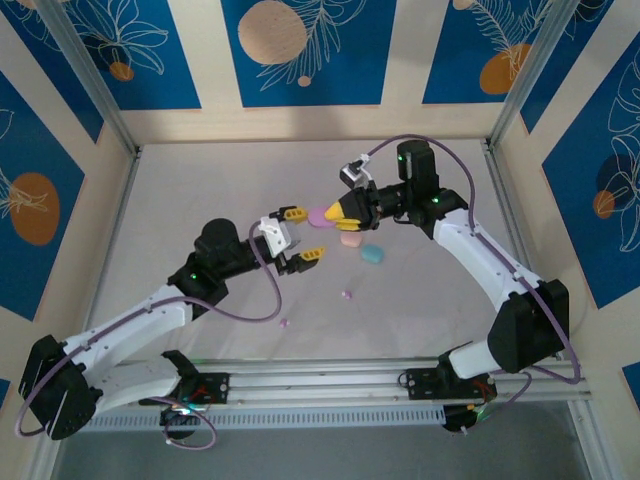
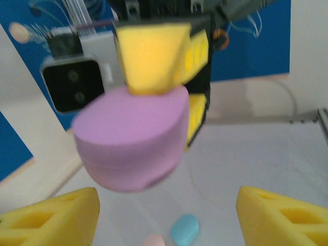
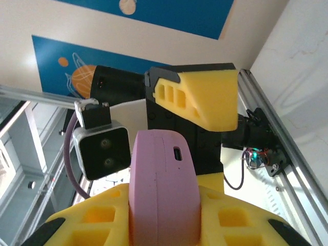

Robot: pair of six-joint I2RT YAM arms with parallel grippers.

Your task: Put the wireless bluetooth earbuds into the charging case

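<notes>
Under the left gripper [image 1: 305,235] spreads a pale grey tabletop [image 1: 200,180]. Beyond the right gripper [image 1: 336,212] rise cream walls [image 1: 403,60] bearing blue panels [image 1: 340,60] with orange discs [image 1: 505,68] and white leaf outlines [image 1: 505,18]; aluminium posts [image 1: 92,85] mark the corners. Lighting seems even.

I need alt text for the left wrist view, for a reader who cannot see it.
The right hand grips a purple oval case in the air. Below, the left hand stands open above a blue case on the table.
</notes>
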